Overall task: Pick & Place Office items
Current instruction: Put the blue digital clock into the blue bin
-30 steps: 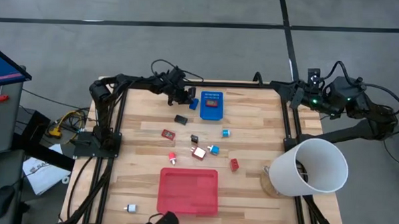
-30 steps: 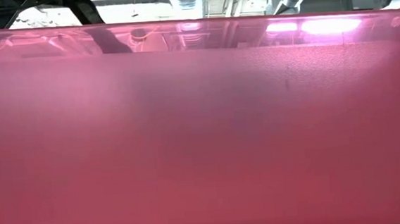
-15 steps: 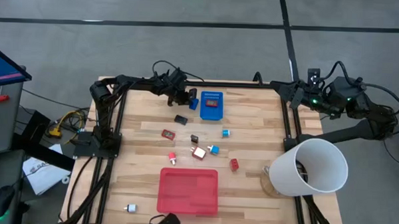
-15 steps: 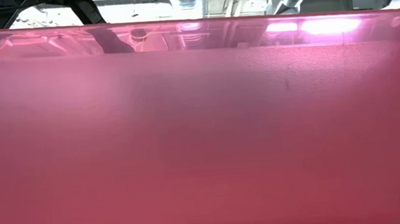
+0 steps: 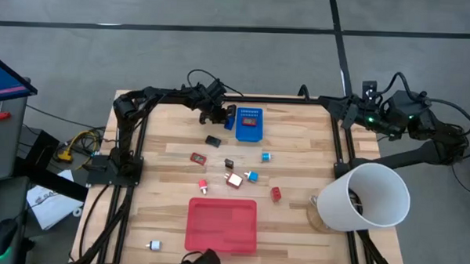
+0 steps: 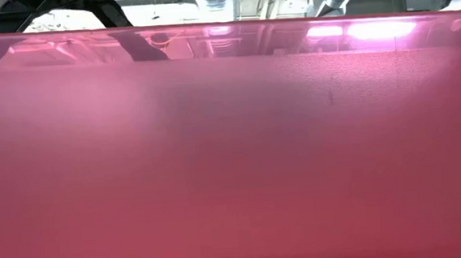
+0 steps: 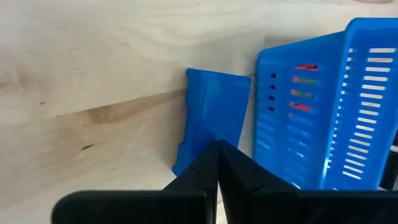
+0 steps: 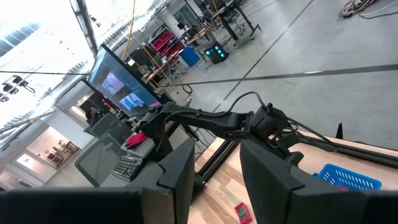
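Left pincer (image 5: 222, 115) clenched, empty, upper centre of worktop (image 5: 297, 150), tips touching a blue piece (image 7: 213, 118) beside the blue basket (image 5: 249, 125). Right pincer (image 8: 214, 168) parted, empty, off the upper right edge. Eight small pieces (image 5: 235, 180) scattered mid-worktop, one (image 5: 153, 244) lower left — one red tray (image 5: 221, 224).

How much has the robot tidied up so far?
Barely begun. One red piece already lies in the blue bin. The left end effector, shut, sits by a blue piece beside that bin. About nine pieces lie loose on the table, and the red tray looks empty.
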Controlling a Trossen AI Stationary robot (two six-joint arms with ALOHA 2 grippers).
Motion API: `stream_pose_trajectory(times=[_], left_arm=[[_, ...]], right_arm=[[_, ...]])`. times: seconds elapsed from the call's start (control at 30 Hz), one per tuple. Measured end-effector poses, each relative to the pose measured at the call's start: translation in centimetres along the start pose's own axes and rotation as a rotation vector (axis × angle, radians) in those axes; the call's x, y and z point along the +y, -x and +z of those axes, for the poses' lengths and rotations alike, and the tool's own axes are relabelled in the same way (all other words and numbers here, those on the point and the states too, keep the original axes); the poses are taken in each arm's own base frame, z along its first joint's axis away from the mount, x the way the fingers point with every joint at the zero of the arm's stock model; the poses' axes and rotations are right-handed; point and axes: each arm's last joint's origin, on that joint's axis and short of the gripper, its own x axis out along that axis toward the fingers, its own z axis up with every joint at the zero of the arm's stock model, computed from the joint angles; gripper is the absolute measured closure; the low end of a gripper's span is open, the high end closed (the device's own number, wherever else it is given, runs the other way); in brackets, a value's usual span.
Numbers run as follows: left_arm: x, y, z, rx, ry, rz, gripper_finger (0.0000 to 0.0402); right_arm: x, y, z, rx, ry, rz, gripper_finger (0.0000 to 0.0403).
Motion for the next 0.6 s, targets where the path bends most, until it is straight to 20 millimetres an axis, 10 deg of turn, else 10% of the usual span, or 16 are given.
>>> stream_pose_trajectory(times=[0.6], left_arm=[[2.5, 4.2, -0.9, 0.007, -0.056, 0.373, 0.0401]], right_arm=[[0.1, 0.0, 0.0, -0.004, -0.005, 0.01, 0.028]])
